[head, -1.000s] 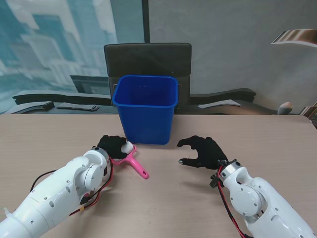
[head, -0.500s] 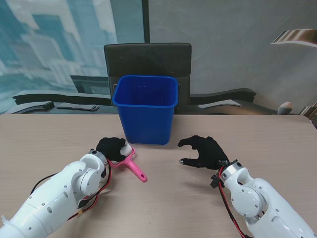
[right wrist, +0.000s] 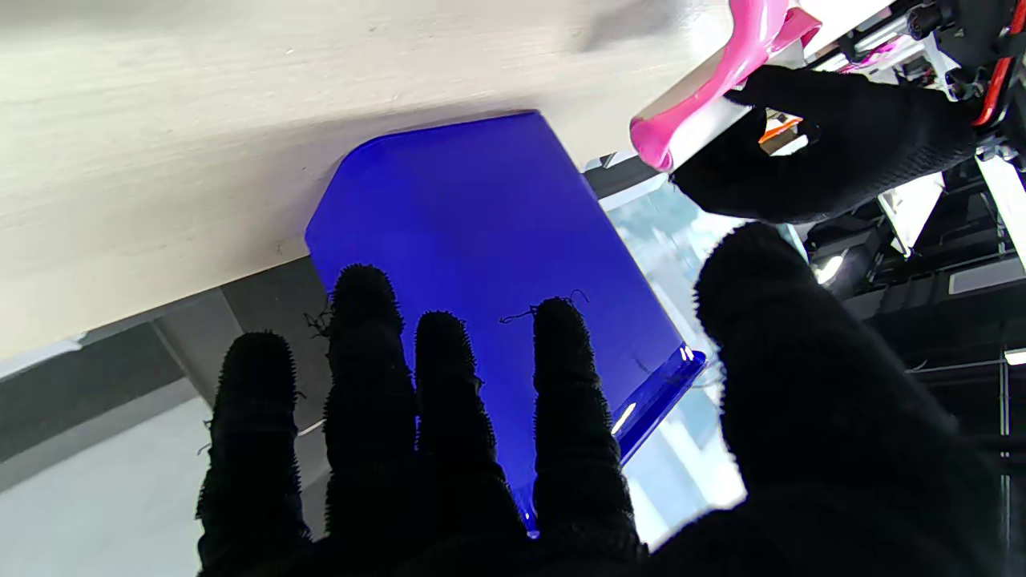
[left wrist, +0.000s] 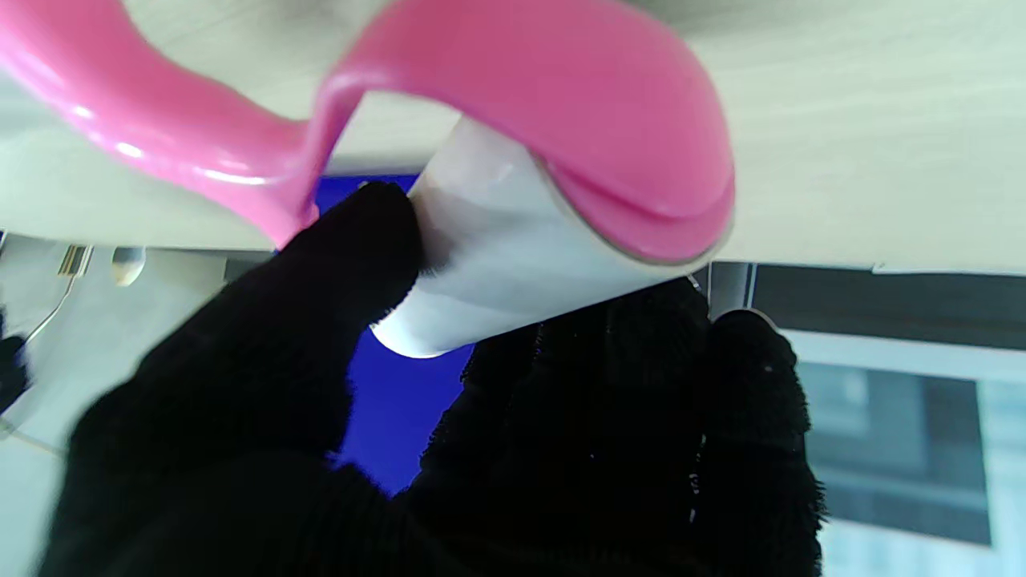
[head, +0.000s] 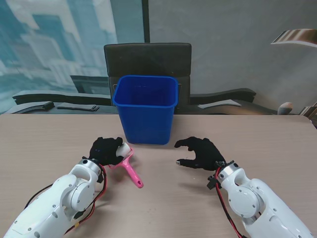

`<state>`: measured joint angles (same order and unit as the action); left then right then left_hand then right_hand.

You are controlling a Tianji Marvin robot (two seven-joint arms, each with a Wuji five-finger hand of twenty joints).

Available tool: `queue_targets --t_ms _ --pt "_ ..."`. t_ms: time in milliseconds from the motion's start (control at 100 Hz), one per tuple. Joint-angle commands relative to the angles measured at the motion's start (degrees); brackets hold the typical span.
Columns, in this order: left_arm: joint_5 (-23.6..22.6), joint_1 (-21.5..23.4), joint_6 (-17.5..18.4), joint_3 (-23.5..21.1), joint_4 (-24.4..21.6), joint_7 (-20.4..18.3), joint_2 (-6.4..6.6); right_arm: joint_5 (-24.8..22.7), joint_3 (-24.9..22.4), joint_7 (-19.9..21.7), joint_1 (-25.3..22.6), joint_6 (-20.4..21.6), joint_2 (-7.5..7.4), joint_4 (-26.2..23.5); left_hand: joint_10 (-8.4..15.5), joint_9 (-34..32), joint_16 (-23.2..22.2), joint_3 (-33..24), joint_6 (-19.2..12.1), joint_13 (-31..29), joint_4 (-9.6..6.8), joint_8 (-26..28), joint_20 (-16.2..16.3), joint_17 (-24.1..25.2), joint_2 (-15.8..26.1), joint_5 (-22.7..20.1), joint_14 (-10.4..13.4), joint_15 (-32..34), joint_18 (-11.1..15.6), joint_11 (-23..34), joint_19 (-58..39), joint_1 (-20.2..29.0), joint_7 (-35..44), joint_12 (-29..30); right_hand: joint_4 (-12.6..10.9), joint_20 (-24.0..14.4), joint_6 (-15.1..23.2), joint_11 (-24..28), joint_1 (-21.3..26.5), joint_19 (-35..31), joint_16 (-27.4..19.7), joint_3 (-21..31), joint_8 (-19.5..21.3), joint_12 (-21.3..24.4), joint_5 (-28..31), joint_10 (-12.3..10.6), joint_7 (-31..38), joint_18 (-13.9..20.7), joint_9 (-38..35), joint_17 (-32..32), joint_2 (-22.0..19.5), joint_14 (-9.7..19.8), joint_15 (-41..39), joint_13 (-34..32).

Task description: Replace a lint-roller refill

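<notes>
Nearest the stand, two white arms reaching forward over a pale wooden table (head: 277,139). At left, the left hand (head: 105,150) closed around the white refill (left wrist: 497,240) at the head of a pink lint roller (head: 127,166), thumb (left wrist: 337,272) pressed to one side of the paper roll and the other fingers (left wrist: 641,377) wrapped under it. Roller raised slightly or resting at table level, not clear which. Pink handle (head: 132,174) angled back toward the stand and to the right, long axis slanting from the gripped head down to the free tip. At right, well apart from the roller, the right hand (head: 200,151) empty, fingers spread and curled, palm down above the table. From the right wrist view, roller head (right wrist: 689,112) off to the upper right of the right hand (right wrist: 561,449), beyond its thumb, with nothing between. Left hand already on the task's thing; right hand the free one, likely needing a leftward reach to take the handle or pull the roll off. Farther back, a blue bin (head: 145,109) standing upright at table centre, just beyond both hands, open mouth up. Behind it, a dark chair (head: 147,57).
</notes>
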<state>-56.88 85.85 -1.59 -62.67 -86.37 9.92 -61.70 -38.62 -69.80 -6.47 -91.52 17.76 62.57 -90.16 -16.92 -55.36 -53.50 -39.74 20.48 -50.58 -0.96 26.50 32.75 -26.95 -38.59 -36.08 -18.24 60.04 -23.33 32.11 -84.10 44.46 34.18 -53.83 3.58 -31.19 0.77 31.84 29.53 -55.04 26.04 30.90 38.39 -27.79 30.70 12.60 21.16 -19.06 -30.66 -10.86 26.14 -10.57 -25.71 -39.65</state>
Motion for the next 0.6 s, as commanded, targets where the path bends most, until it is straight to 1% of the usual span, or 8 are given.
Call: queue_targets --t_ms 0,50,120,210,300,400,590 --pt "-0.1 1.4 0.4 -0.4 -2.2 0.1 -0.25 0.3 1.0 1.3 0.5 0.2 0.54 0.0 5.3 -0.8 -1.6 -24.9 -7.1 -1.6 -11.78 2.2 -0.7 1.1 2.6 -0.7 -1.6 4.9 0.4 9.0 -1.8 15.1 5.7 -5.4 -2.1 -0.2 -0.2 0.2 0.5 -0.4 0.2 -1.2 -0.2 0.0 -0.7 0.1 -1.0 -0.5 -0.6 0.6 -1.6 2.6 -0.3 -0.8" --pt "0.0 2.5 0.7 -1.2 -3.6 0.7 -0.40 1.0 1.8 1.5 0.9 0.3 0.59 0.2 5.2 -0.9 -1.6 -25.0 -7.1 -1.6 -11.76 2.1 -0.5 1.1 2.6 -0.8 -1.6 5.0 0.4 9.0 -1.8 15.1 5.5 -5.5 -2.1 -0.2 0.0 0.1 0.6 -0.3 0.0 -1.2 -0.2 0.1 -0.9 0.1 -1.1 -0.5 -0.2 0.6 -1.6 2.6 0.2 0.1" --pt "0.6 4.0 1.1 -2.1 -5.5 1.6 -0.66 2.0 2.8 1.6 1.4 0.8 0.73 0.4 5.2 -0.9 -1.6 -25.1 -7.0 -1.6 -11.73 2.1 -0.3 1.1 2.7 -0.9 -1.5 5.1 0.5 9.0 -1.7 14.9 5.3 -5.6 -2.1 -0.1 2.9 -0.3 0.7 0.0 -0.7 -1.2 -0.4 0.2 -1.3 0.1 -1.3 -0.6 0.9 0.9 -1.1 2.5 1.6 2.0" --pt "2.5 5.7 1.7 -3.2 -7.8 2.4 -1.10 2.5 3.8 1.3 2.0 1.8 0.83 0.9 5.1 -0.8 -1.5 -25.1 -6.8 -1.5 -11.64 1.9 -0.3 1.2 2.7 -0.9 -1.5 5.0 0.6 9.0 -1.4 15.0 5.0 -5.8 -2.2 0.2 4.5 -1.1 0.2 0.6 -1.9 -0.8 -0.8 0.7 -2.7 -0.2 -1.8 -0.4 3.0 1.3 0.0 2.9 3.9 4.4" --pt "3.7 7.3 2.8 -4.2 -9.8 3.1 -1.40 2.8 4.5 1.4 2.5 2.8 0.82 1.3 5.1 -0.9 -1.5 -25.2 -6.8 -1.5 -11.61 1.9 -0.3 1.3 2.7 -1.0 -1.6 5.0 0.6 8.9 -1.3 15.0 4.9 -5.9 -2.1 0.6 3.2 -1.8 -1.0 1.7 -3.0 0.2 -1.4 1.3 -4.5 -0.2 -2.3 -0.5 5.1 1.9 1.3 3.1 5.6 6.3" --pt "5.1 9.0 4.1 -5.1 -12.0 3.6 -1.67 3.3 5.0 2.1 3.0 3.4 0.73 1.7 5.1 -0.9 -1.4 -25.3 -6.7 -1.5 -11.63 1.8 -0.2 1.2 2.7 -1.1 -1.5 5.0 0.7 8.8 -1.2 14.9 4.8 -6.0 -2.0 0.9 1.5 -2.0 -1.6 2.4 -3.5 0.6 -1.8 1.6 -5.4 0.0 -2.8 -0.6 6.4 2.5 1.9 3.1 6.2 7.2" --pt "7.2 11.0 6.0 -6.3 -14.8 4.7 -2.14 3.5 5.1 2.6 3.1 3.6 0.66 1.7 5.1 -0.8 -1.2 -25.2 -6.6 -1.5 -11.63 1.6 -0.1 1.2 2.8 -1.0 -1.5 5.0 0.7 8.7 -1.2 14.8 4.5 -6.0 -1.9 1.2 0.8 -2.0 -2.3 3.2 -4.0 1.0 -2.3 1.9 -6.0 0.2 -3.4 -0.5 7.3 2.8 2.3 3.2 6.9 7.8"
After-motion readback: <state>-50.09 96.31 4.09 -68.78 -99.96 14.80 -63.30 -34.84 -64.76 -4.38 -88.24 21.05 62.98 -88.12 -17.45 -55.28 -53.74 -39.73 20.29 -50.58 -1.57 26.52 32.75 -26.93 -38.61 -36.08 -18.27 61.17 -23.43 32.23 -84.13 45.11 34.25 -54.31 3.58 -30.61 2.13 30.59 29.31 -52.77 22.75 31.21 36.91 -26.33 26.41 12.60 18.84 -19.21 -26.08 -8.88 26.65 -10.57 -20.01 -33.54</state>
